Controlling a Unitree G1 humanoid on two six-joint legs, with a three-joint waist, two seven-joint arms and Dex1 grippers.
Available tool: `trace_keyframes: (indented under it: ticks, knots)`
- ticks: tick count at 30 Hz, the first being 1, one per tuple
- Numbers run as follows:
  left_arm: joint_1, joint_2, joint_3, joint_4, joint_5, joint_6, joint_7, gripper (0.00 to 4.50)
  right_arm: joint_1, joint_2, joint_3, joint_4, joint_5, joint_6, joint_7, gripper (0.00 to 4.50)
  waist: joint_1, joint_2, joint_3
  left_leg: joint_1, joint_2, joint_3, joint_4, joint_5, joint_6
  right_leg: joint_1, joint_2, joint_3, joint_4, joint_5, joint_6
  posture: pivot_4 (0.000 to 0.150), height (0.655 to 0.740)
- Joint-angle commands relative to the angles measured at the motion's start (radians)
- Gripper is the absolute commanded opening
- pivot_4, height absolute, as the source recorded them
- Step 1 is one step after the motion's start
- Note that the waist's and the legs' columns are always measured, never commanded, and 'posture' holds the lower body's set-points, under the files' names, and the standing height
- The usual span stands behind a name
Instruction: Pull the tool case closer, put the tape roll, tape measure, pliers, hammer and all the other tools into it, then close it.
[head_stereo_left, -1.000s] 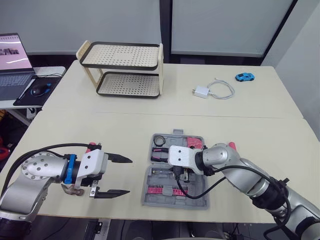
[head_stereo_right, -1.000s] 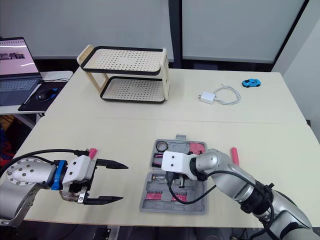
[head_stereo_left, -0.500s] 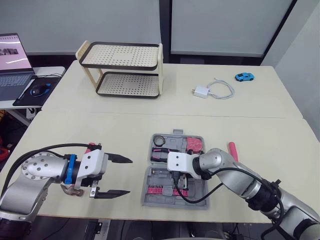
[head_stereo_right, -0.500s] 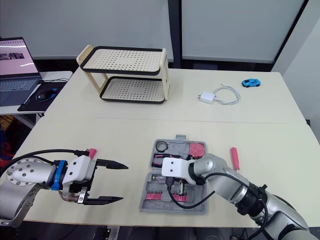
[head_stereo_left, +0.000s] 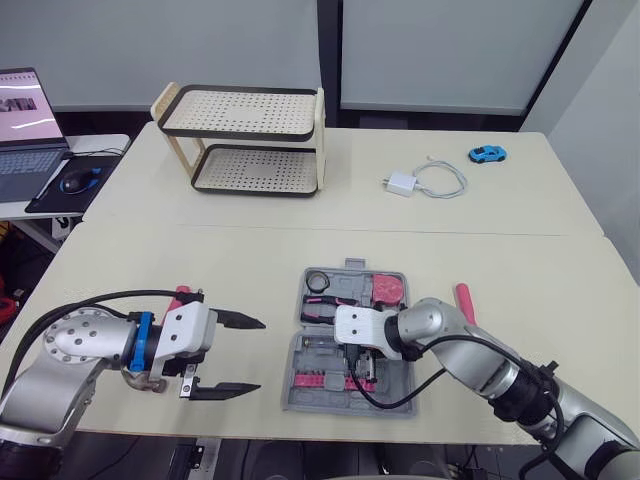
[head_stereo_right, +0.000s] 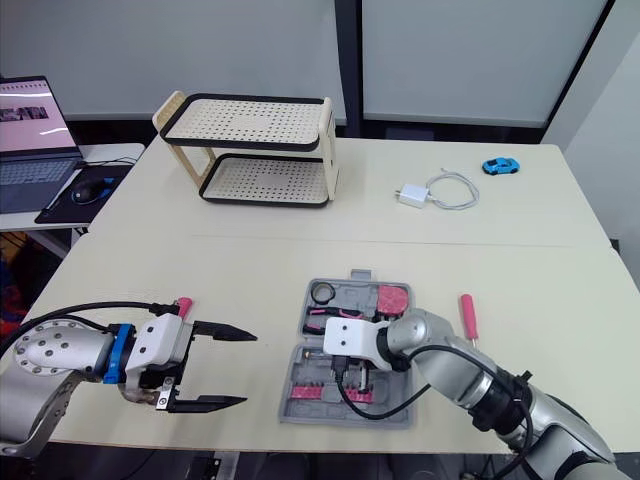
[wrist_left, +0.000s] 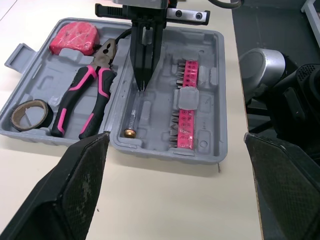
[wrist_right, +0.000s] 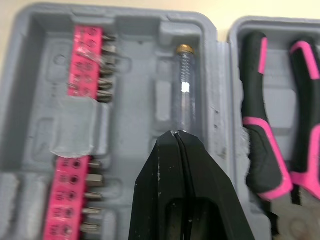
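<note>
Inside the open tool case (wrist_left: 214, 131), beside the seated pliers (wrist_left: 92, 95), tape roll (wrist_left: 31, 114) and tape measure (wrist_left: 75, 44), the right gripper (wrist_right: 176, 137) – fingers pressed together, holding nothing – points at a clear tester (wrist_right: 184, 97), while left of the case the left gripper (head_stereo_left: 258, 353) hangs spread wide and right of it lies a pink-handled tool (head_stereo_left: 464, 302).

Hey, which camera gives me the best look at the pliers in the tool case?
The left wrist view: the pliers lie whole in the open tool case, head and both pink-and-black handles clear. The right wrist view catches part of the handles; the eye views show them small.
</note>
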Motion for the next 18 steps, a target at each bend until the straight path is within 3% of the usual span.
trace_keyframes:
  ticks: [1, 11, 14, 18]
  knots:
    - [0.013, 0.001, 0.071, -0.001, -0.044, 0.049, 0.036, 4.5, 0.002, 0.002, -0.108, -0.118, 0.061, -0.005, 0.011, 0.02, 0.0, 0.0, 0.0, 0.0, 0.0, 0.0, 0.0, 0.0, 0.0, 0.0, 0.0, 0.0, 0.0, 0.0, 0.0, 0.15, 0.735]
    - [0.101, -0.009, 0.325, 0.173, -0.078, 0.177, 0.164, 4.5, 0.268, -0.216, -0.552, -0.362, 0.208, -0.074, 0.02, 0.02, 0.006, 0.0, 0.0, -0.001, 0.0, 0.0, 0.0, 0.0, 0.0, 0.0, -0.001, 0.0, -0.001, 0.0, 0.0, 0.15, 0.735]
    - [0.207, 0.017, 0.458, 0.343, -0.041, 0.171, 0.156, 4.5, 0.532, -0.338, -0.92, -0.331, 0.231, -0.146, 0.103, 0.02, 0.009, -0.001, 0.0, 0.0, 0.0, 0.0, -0.001, 0.0, 0.0, 0.0, 0.0, -0.001, 0.0, 0.0, 0.0, 0.15, 0.735]
    - [0.313, 0.043, 0.519, 0.462, -0.006, 0.143, 0.108, 4.5, 0.785, -0.392, -1.165, -0.317, 0.25, -0.203, 0.16, 0.02, 0.008, -0.002, -0.001, 0.0, 0.0, 0.002, -0.003, -0.001, 0.001, 0.002, -0.001, 0.0, -0.006, -0.001, -0.001, 0.15, 0.735]
